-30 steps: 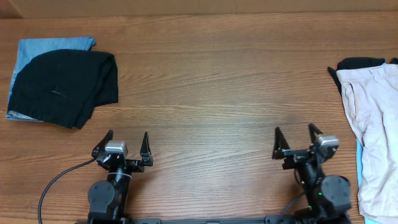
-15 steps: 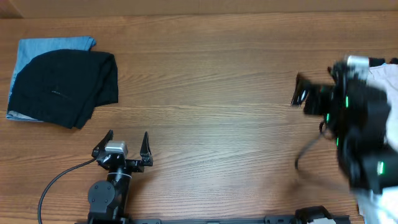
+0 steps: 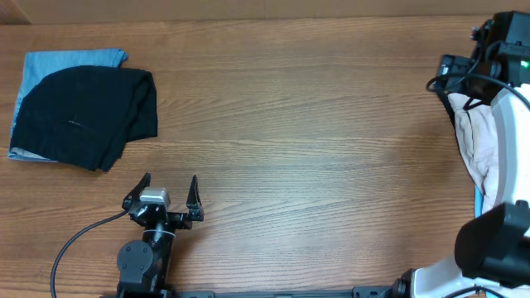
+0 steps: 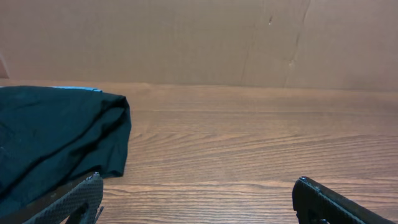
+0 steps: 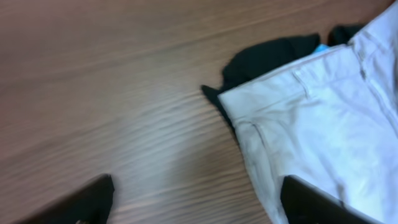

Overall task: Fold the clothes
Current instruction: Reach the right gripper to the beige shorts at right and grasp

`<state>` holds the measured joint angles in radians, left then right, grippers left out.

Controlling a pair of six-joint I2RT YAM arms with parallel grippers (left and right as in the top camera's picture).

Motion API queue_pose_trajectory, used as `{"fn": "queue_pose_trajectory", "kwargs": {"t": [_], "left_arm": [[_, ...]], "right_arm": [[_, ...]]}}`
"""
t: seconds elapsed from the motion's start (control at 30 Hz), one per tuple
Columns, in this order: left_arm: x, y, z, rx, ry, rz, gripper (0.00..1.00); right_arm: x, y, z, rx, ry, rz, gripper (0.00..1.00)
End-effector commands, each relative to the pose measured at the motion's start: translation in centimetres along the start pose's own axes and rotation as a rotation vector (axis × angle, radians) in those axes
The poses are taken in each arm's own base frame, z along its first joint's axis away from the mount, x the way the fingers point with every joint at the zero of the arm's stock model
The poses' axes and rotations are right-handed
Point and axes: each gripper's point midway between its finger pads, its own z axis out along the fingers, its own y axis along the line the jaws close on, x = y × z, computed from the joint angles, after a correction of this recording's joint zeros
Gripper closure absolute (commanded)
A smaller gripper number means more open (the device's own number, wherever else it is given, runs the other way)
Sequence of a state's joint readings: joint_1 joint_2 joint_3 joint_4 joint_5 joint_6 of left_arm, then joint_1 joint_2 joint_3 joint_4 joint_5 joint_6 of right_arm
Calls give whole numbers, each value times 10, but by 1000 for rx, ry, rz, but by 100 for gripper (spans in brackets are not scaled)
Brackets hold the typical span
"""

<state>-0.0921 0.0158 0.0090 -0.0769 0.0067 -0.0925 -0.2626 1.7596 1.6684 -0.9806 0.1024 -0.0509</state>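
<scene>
The right arm has swung up from its rest spot at the near edge and now hangs over the far right corner of the tabletop [image 3: 315, 124]. The left gripper [image 3: 170, 184] hasn't budged, jaws apart and empty. The right gripper [image 5: 198, 180] is spread wide with nothing in it, poised just beside the khaki shorts [image 5: 323, 112], which lie at the right edge on top of some dark cloth [image 5: 267, 53].

Those shorts look light and limp (plain cotton, I'd guess), so they'll sag and bunch when lifted. The stitched waistband corner looks the firmest place to pinch. Go too deep, though, and the dark cloth underneath may come along.
</scene>
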Motion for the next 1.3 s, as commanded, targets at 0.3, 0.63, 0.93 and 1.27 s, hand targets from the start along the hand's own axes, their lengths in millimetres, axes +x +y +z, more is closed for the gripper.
{"fn": "queue_pose_trajectory", "kwargs": {"t": [0.3, 0.63, 0.93, 1.27], "left_arm": [[1, -3, 0, 12, 0, 30, 0], [1, -2, 0, 12, 0, 30, 0], [1, -2, 0, 12, 0, 30, 0], [1, -2, 0, 12, 0, 30, 0]], "right_arm": [[7, -53, 96, 46, 92, -129, 27], [17, -76, 166, 151, 123, -238, 21], [30, -94, 193, 136, 141, -195, 24], [31, -91, 193, 101, 138, -192, 12]]}}
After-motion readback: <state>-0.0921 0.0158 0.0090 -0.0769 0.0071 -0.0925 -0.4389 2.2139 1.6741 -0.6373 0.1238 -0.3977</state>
